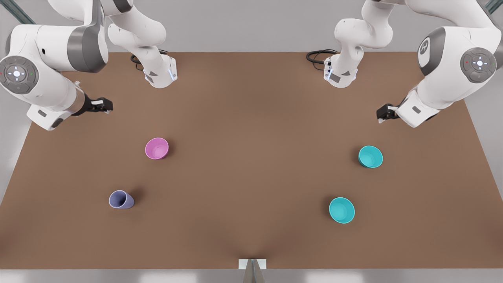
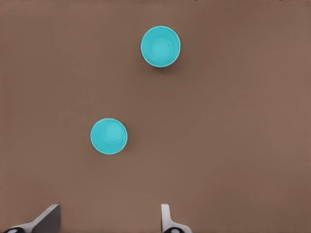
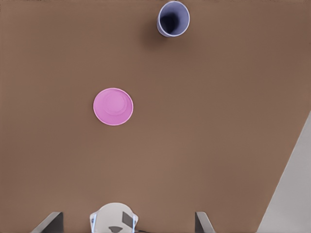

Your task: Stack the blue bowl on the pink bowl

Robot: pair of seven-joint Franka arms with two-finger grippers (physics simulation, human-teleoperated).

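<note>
The left tool (image 1: pixel 382 116) hangs released above the bench (image 1: pixel 251 118) on the front view's right, its fingertips (image 2: pixel 48 216) showing at the wrist view's edge. Two teal bowls sit there well apart; the blue bowl (image 1: pixel 370 156) (image 2: pixel 109 136) is the nearer, the other teal bowl (image 1: pixel 342 210) (image 2: pixel 160 46) farther off. The right tool (image 1: pixel 103 106), likewise released, hangs near the pink bowl (image 1: pixel 156 148) (image 3: pixel 113 106), beyond which stands a lavender-grey cup (image 1: pixel 121 199) (image 3: pixel 173 18).

blue bowl (image 1: pixel 370 156) — pink bowl (image 1: pixel 156 148) — well apart
</note>
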